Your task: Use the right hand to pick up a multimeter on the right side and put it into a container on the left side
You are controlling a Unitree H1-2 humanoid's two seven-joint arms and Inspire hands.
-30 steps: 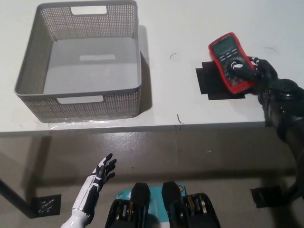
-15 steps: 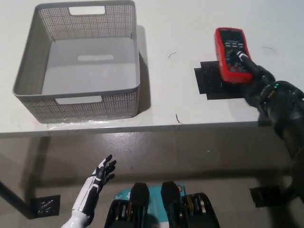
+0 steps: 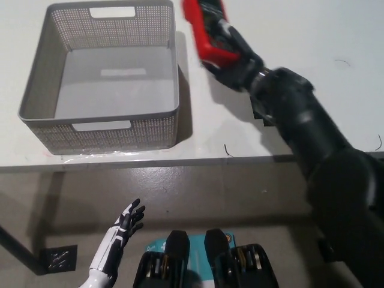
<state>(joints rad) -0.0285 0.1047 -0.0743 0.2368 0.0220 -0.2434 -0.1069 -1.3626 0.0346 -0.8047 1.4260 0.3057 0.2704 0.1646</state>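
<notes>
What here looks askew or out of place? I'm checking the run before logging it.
Nothing stands out. The multimeter is held tilted in the right hand, just right of the container, which sits squarely on the table. The left hand rests low, open.

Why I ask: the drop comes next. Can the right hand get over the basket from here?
Probably yes: the right hand, holding the multimeter, is just beside the basket, with nothing between.
</notes>
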